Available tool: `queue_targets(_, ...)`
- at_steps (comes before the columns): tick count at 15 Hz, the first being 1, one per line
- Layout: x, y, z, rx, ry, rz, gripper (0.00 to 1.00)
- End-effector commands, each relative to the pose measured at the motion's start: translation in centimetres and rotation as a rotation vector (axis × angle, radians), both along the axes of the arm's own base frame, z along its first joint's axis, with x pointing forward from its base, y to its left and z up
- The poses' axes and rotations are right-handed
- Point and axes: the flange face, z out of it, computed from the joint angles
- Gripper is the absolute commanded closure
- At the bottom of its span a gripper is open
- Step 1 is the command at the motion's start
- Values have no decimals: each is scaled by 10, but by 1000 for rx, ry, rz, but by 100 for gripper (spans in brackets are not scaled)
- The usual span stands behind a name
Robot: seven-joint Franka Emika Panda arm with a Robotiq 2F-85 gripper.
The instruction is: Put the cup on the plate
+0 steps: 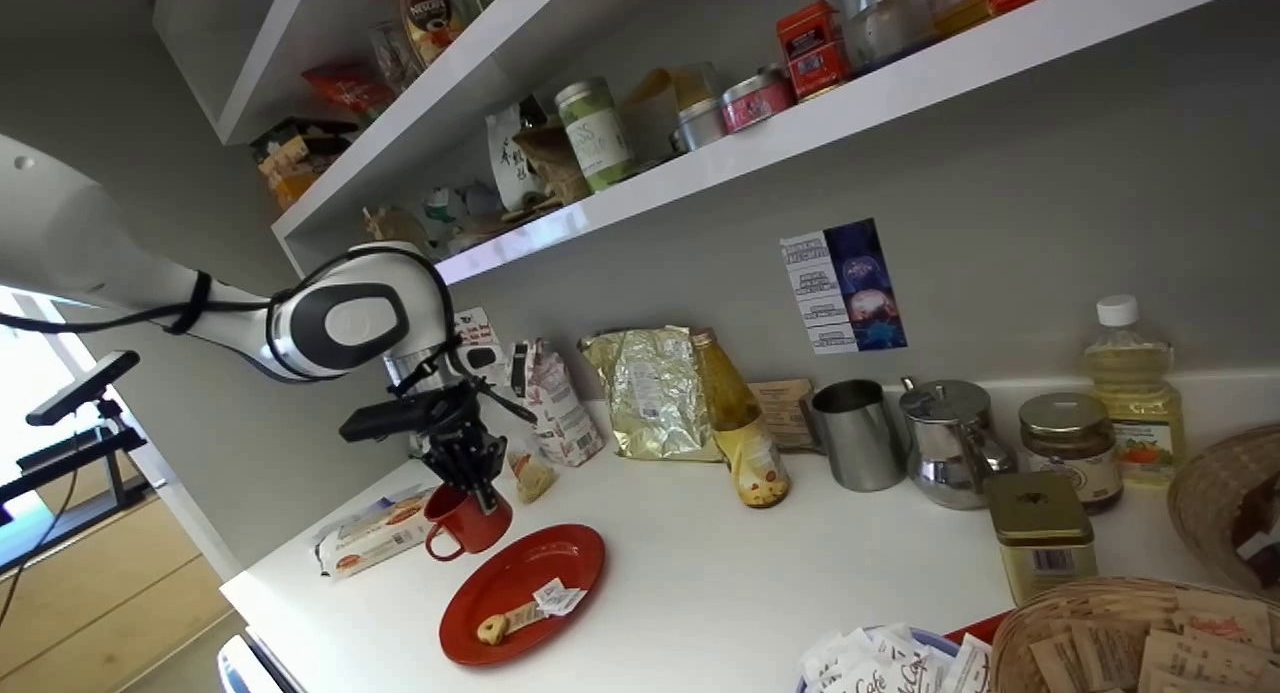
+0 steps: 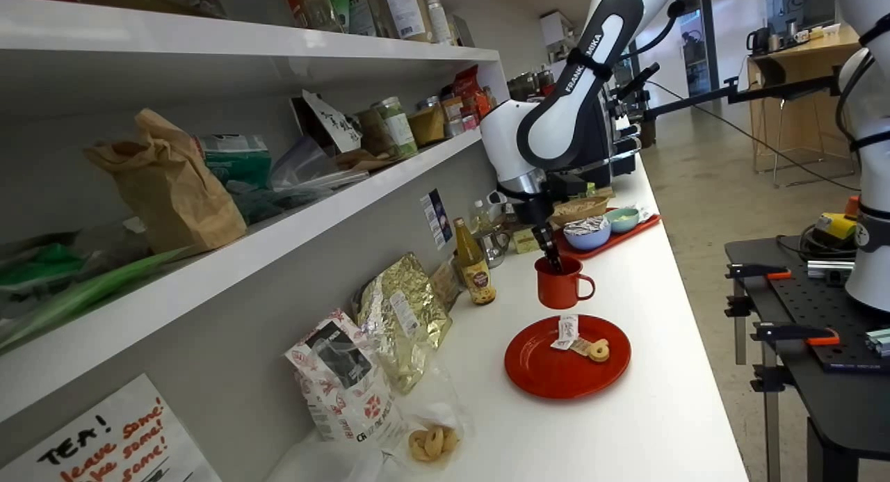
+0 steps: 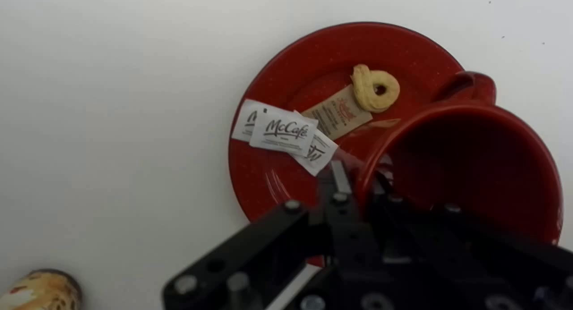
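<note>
The gripper (image 3: pixel 361 181) is clamped, nearly closed, on the wall of the red cup (image 2: pixel 556 291), which is held above the red plate (image 2: pixel 556 381). In an exterior view, white packets (image 2: pixel 568 329) are seen toward the plate's far side, a ring-shaped snack (image 2: pixel 599 350) to their right.

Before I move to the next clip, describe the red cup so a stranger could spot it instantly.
Start at the white counter below the shelves. Near the round red plate, the gripper holds the red cup by its wall. Unlike that flat, wider plate, the cup is deep and has a loop handle.
</note>
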Motion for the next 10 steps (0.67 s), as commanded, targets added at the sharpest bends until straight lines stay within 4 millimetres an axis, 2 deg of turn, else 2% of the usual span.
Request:
queue_targets(1,26,32,-4,-49,-1,49,98)
queue_targets(5,57,45,-26,-118,5,74,98)
queue_targets(8,85,44,-48,-159,17,67,98)
queue_targets(10,95,42,-64,-156,64,76,98)
